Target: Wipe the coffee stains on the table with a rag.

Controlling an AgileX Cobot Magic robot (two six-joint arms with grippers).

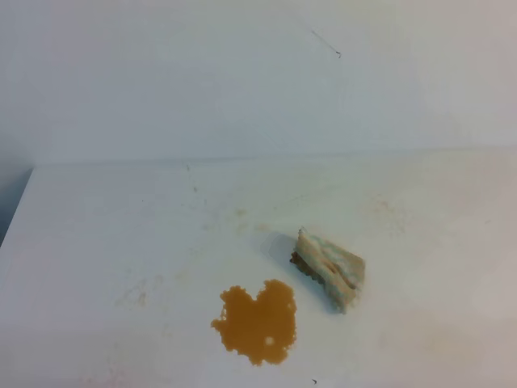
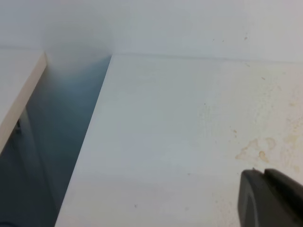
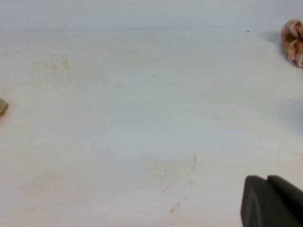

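The left claw (image 2: 271, 198) shows only as a dark tip at the lower right corner of its wrist view; its two fingers lie pressed together with just a thin seam between them, closed on nothing. It hangs above the white tabletop (image 2: 156, 142), apart from it, with a faint tan ring smudge (image 2: 258, 151) just ahead of the tip and the tabletop's left edge far off to its left.

The right claw (image 3: 272, 201) is likewise a dark tip low at the right, shut and empty, over bare tabletop with faint brown specks (image 3: 177, 189) to its left. A pinkish wadded object (image 3: 293, 42) lies far ahead to its right.

In the high view neither claw appears. The coffee stains (image 1: 257, 323) form one orange-brown puddle; the rag (image 1: 329, 267) lies just right of and behind it, not touching.
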